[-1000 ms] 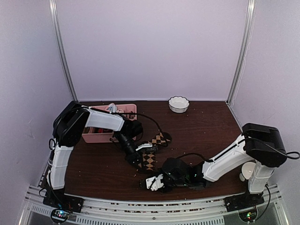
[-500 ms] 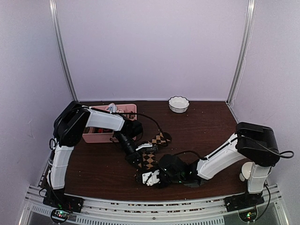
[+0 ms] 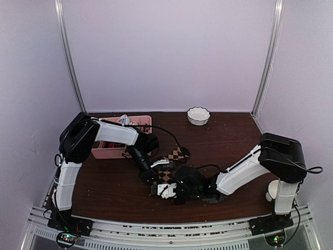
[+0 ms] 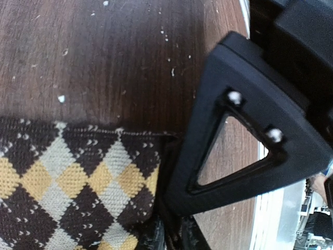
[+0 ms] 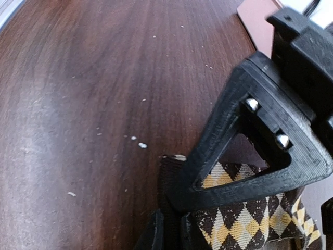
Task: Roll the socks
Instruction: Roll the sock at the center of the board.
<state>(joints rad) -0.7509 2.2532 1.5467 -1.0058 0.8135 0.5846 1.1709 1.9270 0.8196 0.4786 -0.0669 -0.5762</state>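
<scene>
A dark brown sock with tan argyle diamonds (image 3: 176, 155) lies mid-table, running toward the front edge. Its pattern fills the lower left of the left wrist view (image 4: 67, 182) and the lower right of the right wrist view (image 5: 260, 219). My left gripper (image 3: 152, 176) sits at the sock's left side, jaws nearly together on its dark edge (image 4: 173, 238). My right gripper (image 3: 160, 187) is at the sock's near end, and the brown cuff runs between its close-set fingers (image 5: 171, 229). Argyle fabric and the plain cuff show.
A pink divided tray (image 3: 104, 151) stands at the back left behind the left arm. At the back centre is a white fluted bowl (image 3: 198, 115). The table's front edge (image 4: 260, 208) runs close beside the left gripper. Pale crumbs dot the dark wood.
My right gripper has moved away from the front edge to the sock's near end, and its jaws have narrowed on the cuff. The left arm has hardly moved.
</scene>
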